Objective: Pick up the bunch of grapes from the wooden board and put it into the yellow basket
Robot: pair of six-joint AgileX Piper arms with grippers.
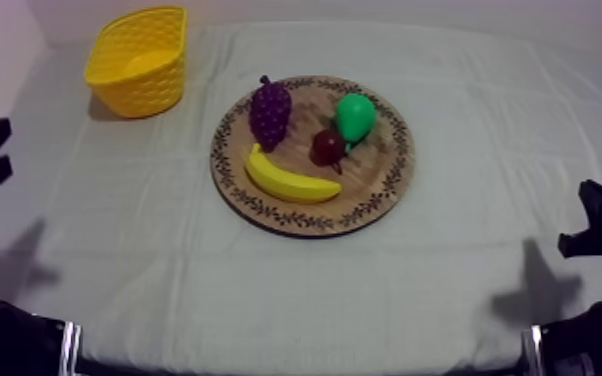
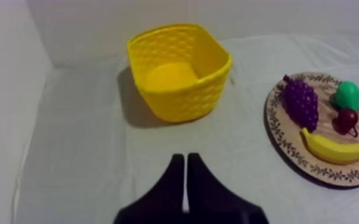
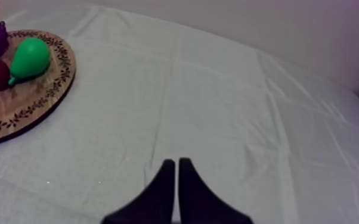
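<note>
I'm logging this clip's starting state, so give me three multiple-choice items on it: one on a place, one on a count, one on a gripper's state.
1. The bunch of grapes lies:
A. on the wooden board
B. off the board, beside it
C. held in a gripper

2. How many toy fruits are on the board?
A. two
B. three
C. four

3. The left gripper is:
A. shut on nothing
B. open
C. shut on a fruit

Answers:
1 A: the grapes rest on the board, just above the banana in the top view.
2 C: the grapes, the banana, the pear and the small red fruit make four.
3 A: in the left wrist view its fingers lie together as a narrow wedge over the cloth.
</note>
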